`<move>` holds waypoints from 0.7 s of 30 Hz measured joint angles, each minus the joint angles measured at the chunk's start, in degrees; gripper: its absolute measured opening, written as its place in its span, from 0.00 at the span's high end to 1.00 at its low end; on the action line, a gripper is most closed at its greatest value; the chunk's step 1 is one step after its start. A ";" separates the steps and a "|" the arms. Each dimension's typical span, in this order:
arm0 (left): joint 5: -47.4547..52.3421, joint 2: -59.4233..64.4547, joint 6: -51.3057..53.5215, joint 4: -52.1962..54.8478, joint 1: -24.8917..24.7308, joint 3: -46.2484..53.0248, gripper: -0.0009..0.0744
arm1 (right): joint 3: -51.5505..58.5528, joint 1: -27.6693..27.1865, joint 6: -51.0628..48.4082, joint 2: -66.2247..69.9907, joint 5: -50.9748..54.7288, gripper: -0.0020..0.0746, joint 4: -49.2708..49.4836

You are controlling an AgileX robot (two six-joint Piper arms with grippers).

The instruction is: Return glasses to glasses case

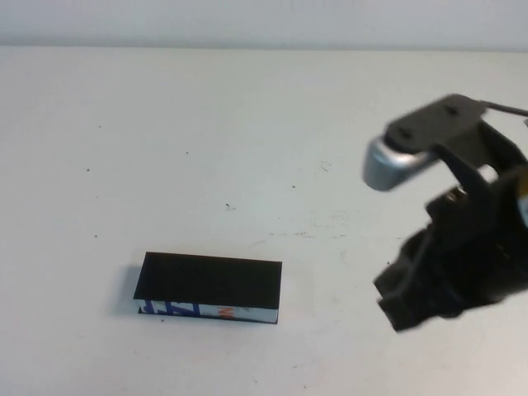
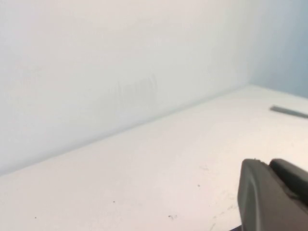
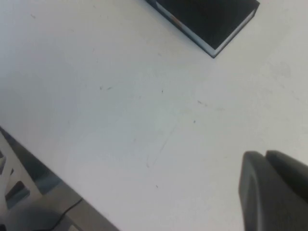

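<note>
Black is the lid of the glasses case (image 1: 210, 280), which lies closed in the lower left-centre of the high view, flat on the white table (image 1: 247, 148); its white front edge carries blue and orange print, but I cannot read any letters or a brand there. In my right wrist view the same case (image 3: 207, 19) shows at the upper right of the frame, with the thin white edge along its side; the printing is too small there also. The glasses I do not see in any view; whether they lie inside the closed case I cannot tell.

My right gripper (image 1: 450, 272) hangs above the table at the right side of the high view, well apart from the case; its fingers (image 3: 274, 192) are pressed together and they hold nothing. My left gripper (image 2: 274, 195) shows only as a dark piece at the lower right of the left wrist view, over bare table near the pale wall (image 2: 120, 62); its fingers are together and hold nothing.
</note>
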 joint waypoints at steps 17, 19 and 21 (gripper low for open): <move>-24.25 -12.43 -5.21 -1.80 0.00 27.80 0.99 | 31.97 0.00 0.13 -36.48 -23.30 0.99 1.76; -24.88 -12.43 -5.21 -1.80 0.00 27.92 0.99 | 35.13 0.00 0.13 -37.60 -28.56 0.99 2.15; -24.86 -12.43 -5.21 -2.01 0.00 27.92 0.99 | 38.13 0.00 0.13 -38.04 -33.94 0.99 2.66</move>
